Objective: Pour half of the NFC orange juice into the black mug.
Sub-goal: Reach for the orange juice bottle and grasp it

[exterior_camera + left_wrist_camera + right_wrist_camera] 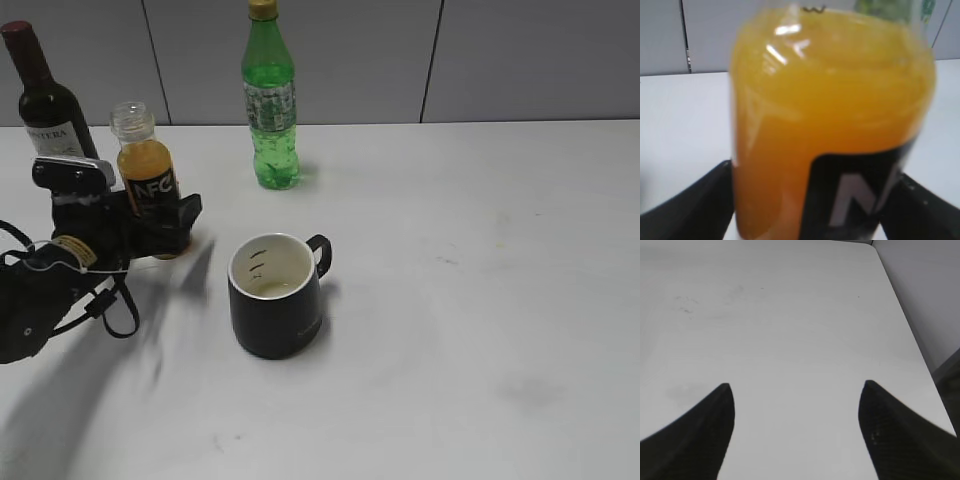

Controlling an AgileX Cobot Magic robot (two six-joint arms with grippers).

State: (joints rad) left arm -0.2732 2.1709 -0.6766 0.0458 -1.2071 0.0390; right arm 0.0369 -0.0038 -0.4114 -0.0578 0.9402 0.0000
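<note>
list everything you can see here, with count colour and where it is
NFC orange juice: 1, clear bottle, orange liquid, black label, uncapped, upright, back left
black mug: 1, black, white inside, centre, handle to the right
wine bottle: 1, dark, far back left
green bottle: 1, green, yellow cap, back centre
table: 1, white
left gripper: 1, black, open around the juice bottle
right gripper: 1, black, open over bare table

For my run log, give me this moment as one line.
left gripper: around NFC orange juice, upright, uncapped | right gripper: open, idle | black mug: on table, little inside
</note>
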